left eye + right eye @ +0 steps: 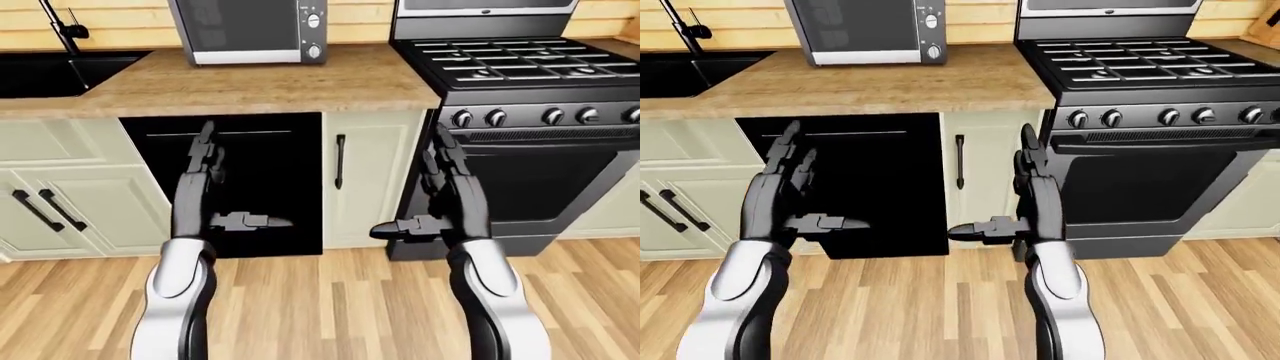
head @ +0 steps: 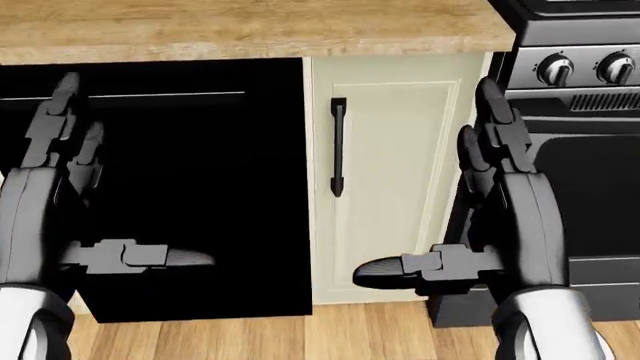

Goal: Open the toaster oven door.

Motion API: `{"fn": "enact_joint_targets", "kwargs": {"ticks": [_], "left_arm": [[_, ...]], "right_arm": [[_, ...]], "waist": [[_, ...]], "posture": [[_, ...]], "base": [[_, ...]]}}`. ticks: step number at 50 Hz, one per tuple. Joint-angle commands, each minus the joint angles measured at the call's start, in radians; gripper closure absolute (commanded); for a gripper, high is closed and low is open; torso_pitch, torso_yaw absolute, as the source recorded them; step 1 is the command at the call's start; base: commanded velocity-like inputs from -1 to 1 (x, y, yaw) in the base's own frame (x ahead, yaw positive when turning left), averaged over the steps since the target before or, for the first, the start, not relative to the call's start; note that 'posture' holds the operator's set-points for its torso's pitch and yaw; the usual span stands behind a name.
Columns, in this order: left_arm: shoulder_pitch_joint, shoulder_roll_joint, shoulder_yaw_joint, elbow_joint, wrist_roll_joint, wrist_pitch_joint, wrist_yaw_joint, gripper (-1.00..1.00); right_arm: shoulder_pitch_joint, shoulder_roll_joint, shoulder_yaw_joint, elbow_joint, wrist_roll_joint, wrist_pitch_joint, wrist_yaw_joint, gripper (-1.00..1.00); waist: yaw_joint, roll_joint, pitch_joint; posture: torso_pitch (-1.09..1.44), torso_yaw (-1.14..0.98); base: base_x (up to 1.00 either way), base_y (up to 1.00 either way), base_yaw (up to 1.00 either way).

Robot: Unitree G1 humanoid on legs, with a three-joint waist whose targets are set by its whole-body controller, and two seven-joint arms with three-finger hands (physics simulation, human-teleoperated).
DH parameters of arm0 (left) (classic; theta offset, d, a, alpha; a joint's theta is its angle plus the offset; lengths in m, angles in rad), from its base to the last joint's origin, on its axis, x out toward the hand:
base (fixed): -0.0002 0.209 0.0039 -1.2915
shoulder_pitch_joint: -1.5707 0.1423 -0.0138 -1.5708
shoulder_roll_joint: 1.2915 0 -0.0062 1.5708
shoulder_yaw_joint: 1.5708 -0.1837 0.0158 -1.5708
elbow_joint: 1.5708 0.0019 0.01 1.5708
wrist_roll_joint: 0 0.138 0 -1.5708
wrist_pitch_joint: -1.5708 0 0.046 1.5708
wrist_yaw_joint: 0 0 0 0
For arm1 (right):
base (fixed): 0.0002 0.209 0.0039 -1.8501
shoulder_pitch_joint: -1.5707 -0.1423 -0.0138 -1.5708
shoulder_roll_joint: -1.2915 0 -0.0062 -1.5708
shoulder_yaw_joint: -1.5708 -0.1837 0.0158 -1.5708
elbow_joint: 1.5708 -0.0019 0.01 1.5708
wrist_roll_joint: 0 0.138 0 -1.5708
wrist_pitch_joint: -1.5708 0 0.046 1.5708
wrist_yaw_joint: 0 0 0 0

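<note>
Plainly, both hands are empty: the left hand [image 1: 205, 187] and the right hand [image 1: 447, 196] are raised at chest height with fingers spread and thumbs pointing toward each other, gripping nothing. Beyond them stand a black dishwasher front [image 1: 270, 180], a cream cabinet door [image 1: 370, 176] with its dark handle [image 1: 340, 161], and a range [image 1: 525, 135] to the right. Farther off, on the wooden counter [image 1: 340, 82], sits the toaster oven [image 1: 250, 30], its door apparently shut. By my reading, the task is barely begun; the reach and the pull on the door both remain.
</note>
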Motion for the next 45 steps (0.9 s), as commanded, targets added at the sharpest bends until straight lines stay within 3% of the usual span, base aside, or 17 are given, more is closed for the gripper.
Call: {"fn": "enact_joint_targets", "kwargs": {"ticks": [1, 3, 8, 11, 14, 15, 17, 23, 25, 27, 28, 30, 36, 40, 41, 43, 45], "left_arm": [[-0.024, 0.002, -0.009, -0.030, -0.003, -0.022, -0.002, -1.00], [-0.024, 0.003, -0.005, -0.025, -0.004, -0.029, -0.004, -1.00], [-0.010, 0.000, -0.009, -0.015, 0.000, -0.049, -0.005, -1.00], [-0.016, 0.001, -0.008, -0.030, 0.001, -0.032, -0.004, -1.00], [-0.012, 0.000, -0.007, -0.035, 0.000, -0.031, -0.004, -1.00], [-0.011, 0.000, -0.006, -0.034, 0.000, -0.033, -0.004, -1.00], [-0.009, -0.001, -0.007, -0.031, 0.000, -0.038, -0.004, -1.00], [-0.004, -0.001, -0.006, -0.043, 0.003, -0.035, -0.005, -1.00], [0.005, -0.004, -0.006, -0.051, 0.002, -0.038, -0.005, -1.00], [0.006, -0.003, -0.003, -0.056, 0.000, -0.035, -0.006, -1.00], [0.002, -0.001, -0.001, -0.061, -0.001, -0.028, -0.006, -1.00], [-0.016, 0.005, 0.006, -0.078, -0.006, 0.000, -0.005, -1.00], [-0.057, 0.022, 0.017, -0.126, -0.017, 0.066, 0.000, -1.00], [-0.067, 0.026, 0.017, -0.124, -0.017, 0.073, 0.001, -1.00], [-0.068, 0.026, 0.017, -0.124, -0.017, 0.074, 0.001, -1.00], [-0.106, 0.040, 0.026, -0.128, -0.020, 0.108, 0.000, -1.00], [-0.125, 0.047, 0.032, -0.135, -0.025, 0.129, 0.002, -1.00]], "right_arm": [[-0.020, -0.006, -0.008, -0.034, 0.002, -0.028, -0.002, -1.00], [-0.019, -0.006, -0.008, -0.032, 0.003, -0.031, -0.002, -1.00], [-0.021, -0.005, -0.002, -0.042, 0.003, -0.024, -0.002, -1.00], [-0.028, -0.005, -0.004, -0.051, 0.005, -0.016, -0.003, -1.00], [-0.026, -0.006, -0.004, -0.051, 0.006, -0.019, -0.002, -1.00], [-0.025, -0.006, -0.004, -0.050, 0.007, -0.021, -0.002, -1.00], [-0.024, -0.006, -0.005, -0.050, 0.007, -0.023, -0.001, -1.00], [-0.021, -0.003, -0.001, -0.059, 0.011, -0.020, -0.004, -1.00], [-0.018, -0.002, 0.000, -0.063, 0.012, -0.021, -0.004, -1.00], [-0.023, -0.004, -0.001, -0.073, 0.013, -0.011, -0.005, -1.00], [-0.029, -0.005, -0.003, -0.080, 0.015, -0.001, -0.006, -1.00], [-0.042, -0.007, -0.007, -0.091, 0.019, 0.017, -0.008, -1.00], [-0.062, -0.012, -0.009, -0.119, 0.026, 0.051, -0.014, -1.00], [-0.072, -0.014, -0.013, -0.124, 0.029, 0.062, -0.015, -1.00], [-0.072, -0.014, -0.013, -0.124, 0.029, 0.062, -0.016, -1.00], [-0.101, -0.019, -0.021, -0.134, 0.036, 0.093, -0.020, -1.00], [-0.116, -0.021, -0.023, -0.133, 0.042, 0.103, -0.024, -1.00]], "waist": [[-0.003, 0.000, -0.004], [-0.005, -0.017, -0.004], [-0.007, 0.006, -0.017], [-0.009, 0.042, -0.012], [-0.010, 0.110, -0.020], [-0.002, 0.074, -0.015], [-0.003, 0.087, -0.019], [0.010, 0.034, -0.025], [0.015, 0.000, -0.028], [0.015, -0.063, -0.047], [0.000, -0.021, -0.029], [-0.002, -0.039, -0.023], [-0.013, 0.010, -0.014], [-0.023, 0.095, -0.037], [-0.022, 0.101, -0.051], [-0.013, 0.095, -0.022], [-0.001, 0.079, -0.032]], "posture": [[0.00, 0.00], [0.00, 0.00], [0.00, 0.00], [0.00, 0.00], [0.00, 0.00], [0.00, 0.00], [0.00, 0.00], [0.00, 0.00], [0.00, 0.00], [0.00, 0.00], [0.00, 0.00], [0.00, 0.00], [0.00, 0.00], [0.00, 0.00], [0.00, 0.00], [0.00, 0.00], [0.00, 0.00]], "base": [[0.29, 0.00, 0.00], [0.30, 0.00, 0.00], [0.30, 0.00, 0.00], [0.30, 0.00, 0.00], [0.30, 0.00, 0.00], [0.31, 0.00, 0.00], [0.30, 0.00, 0.00], [0.31, 0.00, 0.00], [0.30, 0.00, 0.00], [0.31, 0.00, 0.00], [0.30, 0.00, 0.00], [0.30, 0.00, 0.00], [0.31, 0.00, 0.00], [0.31, 0.00, 0.00], [0.30, 0.00, 0.00], [0.30, 0.00, 0.00], [0.31, 0.00, 0.00]]}}
